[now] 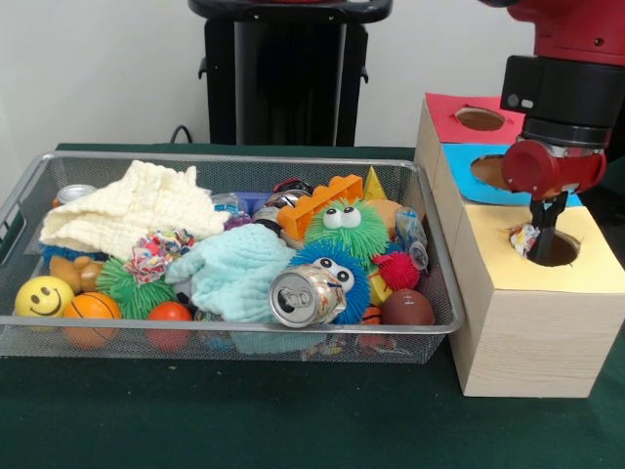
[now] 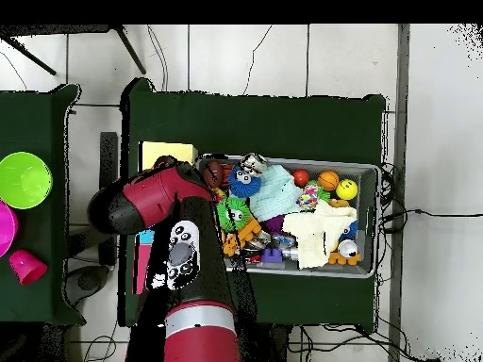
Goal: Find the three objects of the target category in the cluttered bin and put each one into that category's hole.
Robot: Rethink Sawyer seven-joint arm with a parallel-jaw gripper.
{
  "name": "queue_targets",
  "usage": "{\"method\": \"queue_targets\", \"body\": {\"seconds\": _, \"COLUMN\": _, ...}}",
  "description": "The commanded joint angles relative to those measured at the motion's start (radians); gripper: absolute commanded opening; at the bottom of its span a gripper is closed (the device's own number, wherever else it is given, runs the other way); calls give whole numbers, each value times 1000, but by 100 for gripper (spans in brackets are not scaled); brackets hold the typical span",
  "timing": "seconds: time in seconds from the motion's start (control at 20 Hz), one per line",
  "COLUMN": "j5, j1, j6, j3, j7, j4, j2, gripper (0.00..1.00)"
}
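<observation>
A wire mesh bin (image 1: 444, 322) holds a jumble: a crushed can (image 1: 305, 296), a cream cloth (image 1: 132, 207), a pale blue cloth (image 1: 234, 269), a green fuzzy toy (image 1: 344, 227), a smiley ball (image 1: 42, 296) and a multicoloured fabric ball (image 1: 151, 256). Right of the bin stands a wooden box with a red hole (image 1: 479, 118), a blue hole (image 1: 488, 171) and a yellow hole (image 1: 557, 249). My gripper (image 1: 545, 244) reaches down into the yellow hole. A small crumpled wad (image 1: 524, 237) sits against it at the hole's left rim. In the overhead view the arm (image 2: 151, 198) hides the gripper.
A second can (image 1: 73, 193) lies at the bin's back left corner. Several balls, among them a basketball (image 1: 91, 307), crowd the bin's front. In the overhead view a green bowl (image 2: 23, 179) and pink cups (image 2: 26, 267) stand on a separate table at the left.
</observation>
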Motion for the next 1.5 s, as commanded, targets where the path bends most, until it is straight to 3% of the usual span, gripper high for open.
{"method": "queue_targets", "body": {"seconds": 0.05, "j5": -76, "j1": -5, "j6": 32, "j3": -35, "j7": 48, "j4": 12, "j2": 43, "gripper": 0}}
{"method": "queue_targets", "body": {"seconds": 0.35, "j5": -26, "j1": 3, "j6": 68, "j3": -15, "j7": 62, "j4": 30, "j2": -9, "gripper": 0}}
{"method": "queue_targets", "body": {"seconds": 0.9, "j5": 26, "j1": -32, "j6": 93, "j3": 36, "j7": 44, "j4": 132, "j2": -149, "gripper": 0}}
{"method": "queue_targets", "body": {"seconds": 1.5, "j5": 16, "j1": -26, "j6": 97, "j3": 33, "j7": 51, "j4": 120, "j2": -138, "gripper": 0}}
